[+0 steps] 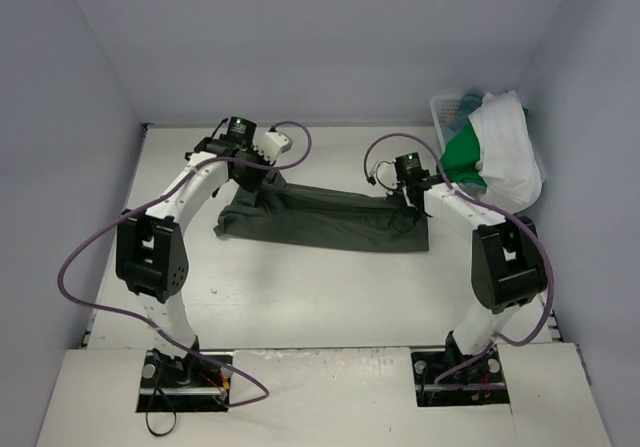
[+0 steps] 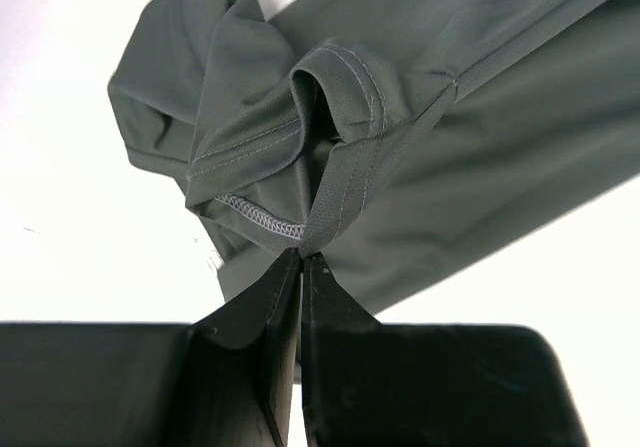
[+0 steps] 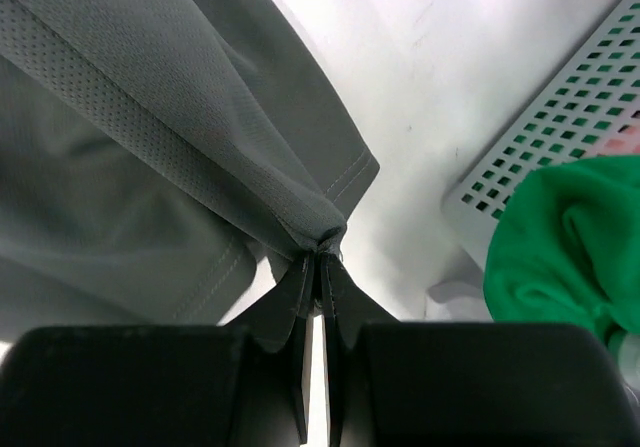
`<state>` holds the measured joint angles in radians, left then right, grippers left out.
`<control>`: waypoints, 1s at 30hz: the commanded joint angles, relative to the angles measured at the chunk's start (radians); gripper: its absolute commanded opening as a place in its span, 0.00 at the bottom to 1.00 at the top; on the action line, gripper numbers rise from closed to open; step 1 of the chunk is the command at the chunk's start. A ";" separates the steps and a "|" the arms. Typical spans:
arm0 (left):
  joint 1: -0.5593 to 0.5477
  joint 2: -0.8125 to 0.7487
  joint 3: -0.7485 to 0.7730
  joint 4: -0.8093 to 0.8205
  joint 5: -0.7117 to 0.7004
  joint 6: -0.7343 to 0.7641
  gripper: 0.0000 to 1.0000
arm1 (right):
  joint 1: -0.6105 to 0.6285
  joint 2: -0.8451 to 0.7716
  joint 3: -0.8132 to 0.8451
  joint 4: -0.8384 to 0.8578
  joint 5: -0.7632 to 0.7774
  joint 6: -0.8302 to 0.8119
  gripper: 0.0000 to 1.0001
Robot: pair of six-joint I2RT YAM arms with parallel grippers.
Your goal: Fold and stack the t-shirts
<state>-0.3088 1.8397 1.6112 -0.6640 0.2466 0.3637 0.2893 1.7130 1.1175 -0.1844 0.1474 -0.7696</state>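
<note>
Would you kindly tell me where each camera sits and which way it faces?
Top external: above and behind, looking down at the table; both arms show.
Left wrist: on the left arm, facing the dark t-shirt; left tool pinches it.
Right wrist: on the right arm, facing basket and t-shirt; right tool pinches the t-shirt.
All share that t-shirt.

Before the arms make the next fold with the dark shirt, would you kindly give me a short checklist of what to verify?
1. Left gripper pinching the dark shirt: ok.
2. Right gripper pinching its other end: ok.
3. Dark shirt smooth between the grippers: not ok, it is bunched and creased near the left gripper.
4. Dark shirt apart from the basket: ok.
5. Other shirts inside the basket: not ok, the white shirt and green shirt spill over its rim.
6. Dark shirt lifted off the table: only where the grippers pinch it.
</note>
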 commanded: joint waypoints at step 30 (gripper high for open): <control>-0.058 -0.046 -0.155 -0.204 -0.035 0.041 0.03 | 0.120 -0.136 -0.163 -0.245 0.006 -0.007 0.39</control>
<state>-0.3637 1.8179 1.4540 -0.8249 0.2283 0.3973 0.4011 1.5681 0.9398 -0.4114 0.1150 -0.7864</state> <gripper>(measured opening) 0.022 0.381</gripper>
